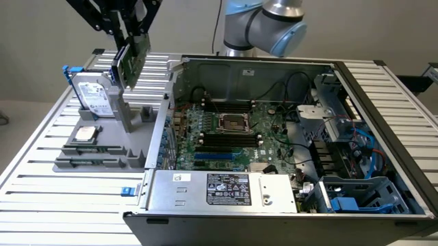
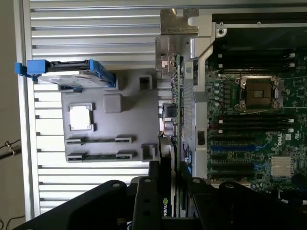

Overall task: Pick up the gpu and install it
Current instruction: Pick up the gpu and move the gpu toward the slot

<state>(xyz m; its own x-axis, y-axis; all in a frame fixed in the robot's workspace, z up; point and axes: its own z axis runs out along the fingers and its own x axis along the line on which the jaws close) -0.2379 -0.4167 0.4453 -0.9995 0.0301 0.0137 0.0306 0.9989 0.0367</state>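
While the gpu (image 1: 131, 62), a small flat rectangular card with a glossy black shroud face, a green circuit-board back and a thin silver end bracket, is being held on edge in the air, the fingers of the black gripper (image 1: 130, 41) are being pressed against its two faces, clamped on the card's upper part. The pick-up is judged as done: the card is hanging clear of the grey moulded holder tray (image 1: 102, 154) and is touching nothing but the fingers.

The installing is judged as not yet begun. The card is being carried above the tray, on the exterior view's left of the open dark metal computer case (image 1: 287, 218), and no slot on the green motherboard (image 1: 226, 130) is being occupied by it. The blue expansion slot (image 1: 219, 154) is lying bare.

Around the card, a silver hard drive with a white label and a blue frame (image 1: 92, 95) is standing in the tray, and a small flat silver square part (image 1: 85, 134) is lying nearby. Just below the card, a tall grey tray post (image 1: 125, 115) is rising. Between card and motherboard, the case's upright side wall (image 1: 167, 102) is standing in the way, and black cables (image 1: 294, 148) are trailing over the board beside a silver labelled power supply box (image 1: 226, 189).
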